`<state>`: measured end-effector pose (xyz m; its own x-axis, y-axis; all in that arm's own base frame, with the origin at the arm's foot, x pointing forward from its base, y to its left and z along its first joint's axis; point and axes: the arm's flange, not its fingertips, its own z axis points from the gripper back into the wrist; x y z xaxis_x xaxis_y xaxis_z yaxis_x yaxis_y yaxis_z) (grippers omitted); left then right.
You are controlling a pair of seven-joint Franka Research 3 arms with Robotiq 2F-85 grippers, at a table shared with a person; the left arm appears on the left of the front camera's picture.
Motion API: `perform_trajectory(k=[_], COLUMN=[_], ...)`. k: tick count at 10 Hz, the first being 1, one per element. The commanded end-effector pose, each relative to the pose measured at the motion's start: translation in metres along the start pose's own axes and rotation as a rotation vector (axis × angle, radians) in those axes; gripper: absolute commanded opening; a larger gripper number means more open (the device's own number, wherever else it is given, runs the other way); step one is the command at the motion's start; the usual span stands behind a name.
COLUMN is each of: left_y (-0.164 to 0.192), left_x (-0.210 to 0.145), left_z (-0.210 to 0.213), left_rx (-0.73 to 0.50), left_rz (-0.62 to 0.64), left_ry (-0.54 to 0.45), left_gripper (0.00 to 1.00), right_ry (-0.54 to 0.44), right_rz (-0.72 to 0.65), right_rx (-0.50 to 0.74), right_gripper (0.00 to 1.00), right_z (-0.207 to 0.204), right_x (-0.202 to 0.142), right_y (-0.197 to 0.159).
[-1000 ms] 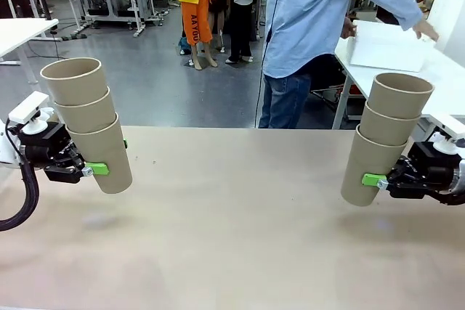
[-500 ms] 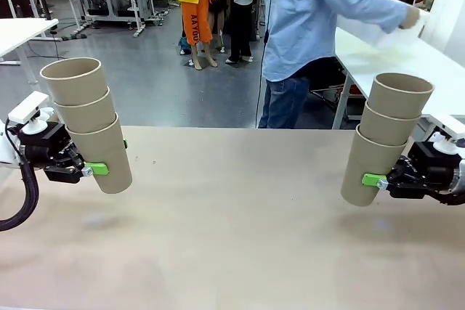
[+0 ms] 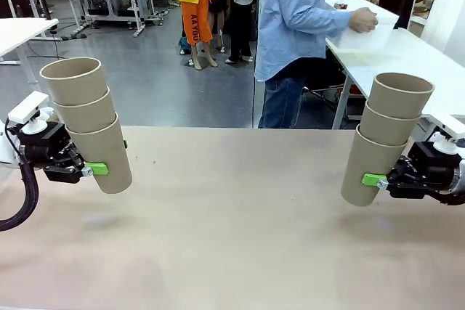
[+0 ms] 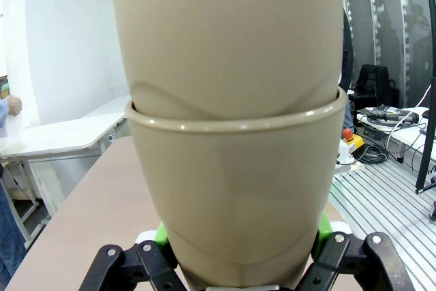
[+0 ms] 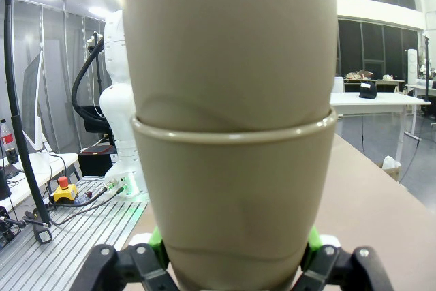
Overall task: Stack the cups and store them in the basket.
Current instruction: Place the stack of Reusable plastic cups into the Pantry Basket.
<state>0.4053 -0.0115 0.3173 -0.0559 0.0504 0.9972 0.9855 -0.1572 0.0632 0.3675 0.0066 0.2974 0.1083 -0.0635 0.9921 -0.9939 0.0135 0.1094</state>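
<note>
Two stacks of three tan cups each hang tilted above the table (image 3: pixel 232 215). My left gripper (image 3: pixel 109 159) is shut on the bottom cup of the left stack (image 3: pixel 83 117), held up at the table's left edge. On the right, my right gripper (image 3: pixel 367 172) is shut on the bottom cup of the other stack (image 3: pixel 389 125). In the left wrist view the nested cups (image 4: pixel 235 168) rise from between the green pads of the left gripper (image 4: pixel 238 264). The right wrist view shows its cups (image 5: pixel 231 189) in the right gripper (image 5: pixel 231 264). The white basket (image 3: pixel 367 34) rests on a side table under a person's hands.
A person in a blue shirt (image 3: pixel 290 27) stands at the far edge, turned toward the white side table (image 3: pixel 429 63) at the back right. Another white table (image 3: pixel 22 30) stands at the far left. The wide middle of the brown tabletop lies between the two stacks.
The person has taken the white basket in both hands and drawn it leftwards on the side table. Both arms and their cup stacks have stayed still.
</note>
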Motion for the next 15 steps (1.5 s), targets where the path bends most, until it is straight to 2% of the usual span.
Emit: perform_trajectory(k=[1,15], left_y=[0.0009,0.0009], left_x=[0.0029,0.0029], left_z=[0.0013,0.0013], left_rx=[-0.006,-0.006], left_rz=[-0.01,-0.01], left_ry=[-0.007,-0.007], left_gripper=[0.84,0.84], right_ry=[-0.002,-0.002], right_rz=[0.005,0.005], right_rx=[0.002,0.002], right_gripper=[0.84,0.84], right_z=[-0.0003,-0.0003], right_x=[0.0041,0.0041], right_y=[0.0002,0.0002])
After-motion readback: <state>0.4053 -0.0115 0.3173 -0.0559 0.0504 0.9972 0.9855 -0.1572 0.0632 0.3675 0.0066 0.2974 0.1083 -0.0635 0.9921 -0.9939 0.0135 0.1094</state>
